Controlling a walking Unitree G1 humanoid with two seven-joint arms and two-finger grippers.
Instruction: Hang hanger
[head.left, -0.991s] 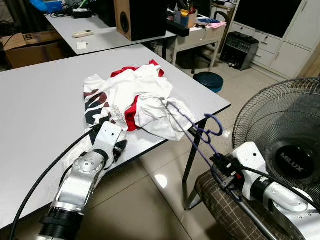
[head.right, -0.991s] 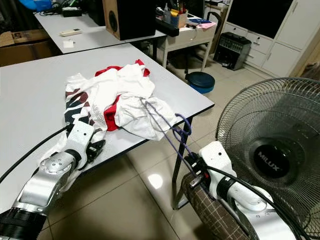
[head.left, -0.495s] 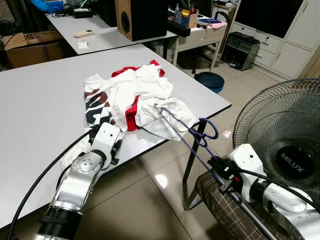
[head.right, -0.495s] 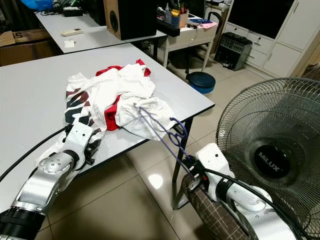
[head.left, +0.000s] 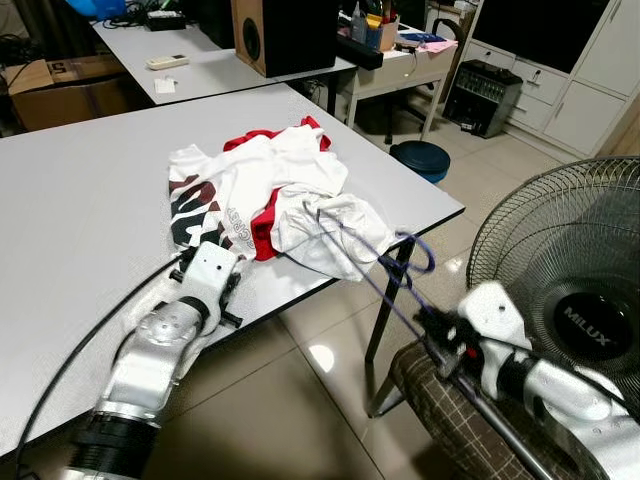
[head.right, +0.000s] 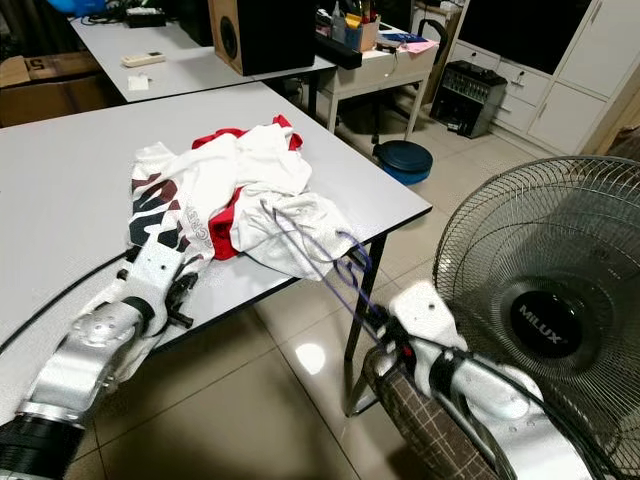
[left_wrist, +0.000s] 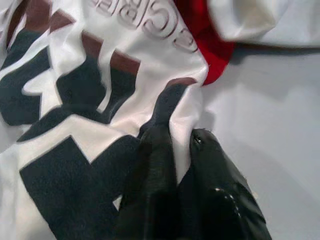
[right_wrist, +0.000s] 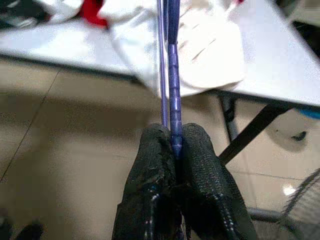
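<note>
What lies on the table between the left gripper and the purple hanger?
The crumpled white and red shirt covers that stretch in the left eye view: the left gripper pinches its printed edge, and the purple hanger pokes into its far side.

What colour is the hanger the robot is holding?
The hanger is purple-blue, clearest in the right wrist view.

This looks like an office or lab room. A large white worktop (head.left: 80, 210) stands on a tiled floor (head.left: 290, 420). Behind the worktop there is a second desk (head.left: 200, 75) with a wooden speaker (head.left: 280, 35), white cabinets (head.left: 590, 70) are beyond it, and a standing fan (head.left: 570, 290) is beside the worktop.
</note>
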